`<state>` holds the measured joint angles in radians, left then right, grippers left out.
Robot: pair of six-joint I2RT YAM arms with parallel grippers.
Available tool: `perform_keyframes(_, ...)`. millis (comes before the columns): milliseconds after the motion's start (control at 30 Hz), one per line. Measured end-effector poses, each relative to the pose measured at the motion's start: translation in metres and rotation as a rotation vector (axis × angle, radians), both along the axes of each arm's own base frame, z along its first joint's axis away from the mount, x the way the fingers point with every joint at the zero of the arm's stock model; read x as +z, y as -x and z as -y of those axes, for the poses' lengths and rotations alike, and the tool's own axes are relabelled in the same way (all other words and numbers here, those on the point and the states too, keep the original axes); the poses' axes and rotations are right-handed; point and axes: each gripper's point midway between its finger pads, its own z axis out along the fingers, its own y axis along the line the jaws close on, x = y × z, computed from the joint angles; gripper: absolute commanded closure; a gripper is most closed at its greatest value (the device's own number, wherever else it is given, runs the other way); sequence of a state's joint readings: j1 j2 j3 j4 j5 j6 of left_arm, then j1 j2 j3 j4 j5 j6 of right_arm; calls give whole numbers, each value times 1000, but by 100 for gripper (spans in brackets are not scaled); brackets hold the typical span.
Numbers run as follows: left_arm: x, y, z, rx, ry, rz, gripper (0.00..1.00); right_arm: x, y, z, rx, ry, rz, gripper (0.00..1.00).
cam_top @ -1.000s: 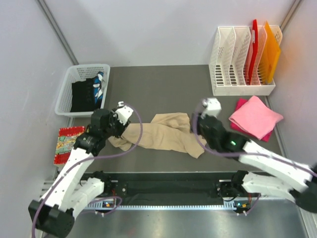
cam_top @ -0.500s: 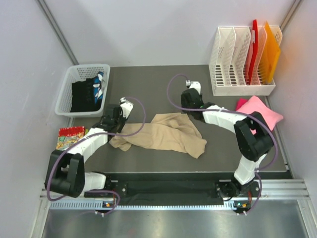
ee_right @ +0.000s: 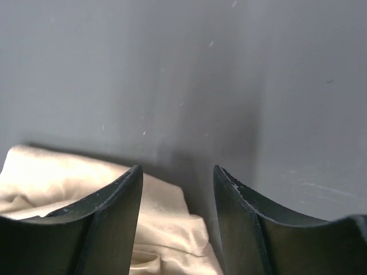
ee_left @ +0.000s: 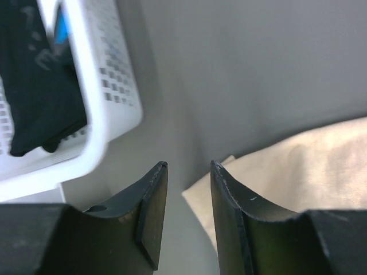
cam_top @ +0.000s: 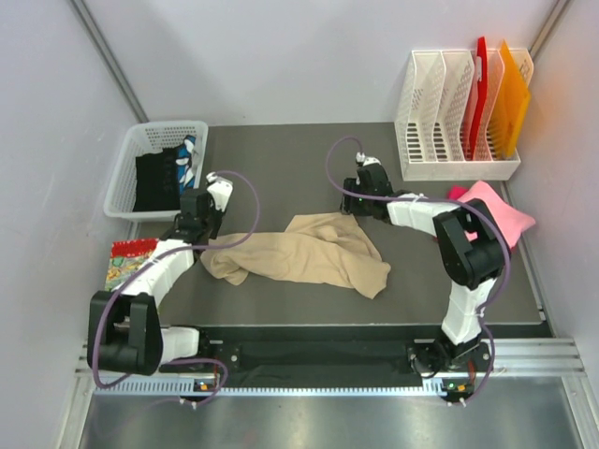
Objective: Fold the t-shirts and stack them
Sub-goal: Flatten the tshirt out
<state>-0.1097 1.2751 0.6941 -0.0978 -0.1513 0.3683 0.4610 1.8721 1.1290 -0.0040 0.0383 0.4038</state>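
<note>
A crumpled beige t-shirt (cam_top: 299, 253) lies in the middle of the dark table. My left gripper (cam_top: 204, 208) is open and empty, low over the table just behind the shirt's left end. In the left wrist view (ee_left: 188, 165) a shirt corner (ee_left: 298, 166) lies by the right finger. My right gripper (cam_top: 363, 190) is open and empty, just behind the shirt's upper right corner. In the right wrist view (ee_right: 178, 168) the shirt (ee_right: 86, 189) lies at lower left. A folded pink t-shirt (cam_top: 496, 208) lies at the right, partly hidden by the right arm.
A white basket (cam_top: 154, 168) with dark clothes stands at the back left, also in the left wrist view (ee_left: 109, 97). A white file rack (cam_top: 449, 122) with red and orange folders stands at the back right. A colourful packet (cam_top: 126, 264) lies at the left edge.
Both grippers have come down toward the shirt's far edge. The shirt lies practically as it did before.
</note>
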Motion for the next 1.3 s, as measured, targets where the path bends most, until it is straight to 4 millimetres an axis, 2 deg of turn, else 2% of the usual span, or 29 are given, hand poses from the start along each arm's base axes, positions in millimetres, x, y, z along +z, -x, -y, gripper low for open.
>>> perform_keyframes(200, 20, -1, -4, 6, 16, 60, 59, -5, 5, -6, 21, -44, -34, 53)
perform_keyframes(333, 22, -1, -2, -3, 25, 68, 59, -3, 3, -7, 22, -64, -34, 64)
perform_keyframes(433, 21, 0, -3, -2, 25, 65, 58, -5, 3, -10, 27, -80, -41, 79)
perform_keyframes(467, 20, 1, -3, -2, 24, 63, 58, -6, 4, -10, 26, -84, -47, 90)
perform_keyframes(533, 19, 2, -4, -1, 23, 60, 58, -9, 5, -11, 27, -87, -56, 100)
perform_keyframes(733, 13, 6, -8, 2, 12, 47, 58, -9, 6, -10, 23, -93, -62, 100)
perform_keyframes(767, 13, 6, -8, 2, 11, 46, 58, -8, 6, -9, 20, -91, -60, 93)
perform_keyframes(867, 12, 8, -9, 2, 7, 43, 58, -1, 10, 0, 7, -64, -48, 46)
perform_keyframes(900, 12, 8, -9, 0, 6, 44, 58, 3, 11, 3, 2, -49, -37, 41)
perform_keyframes(1067, 10, 10, -10, -1, 5, 42, 58, 20, 15, 17, -10, -31, 6, 38)
perform_keyframes(1300, 12, 12, -10, -2, 5, 49, 58, 7, 20, 28, -22, -102, -38, 44)
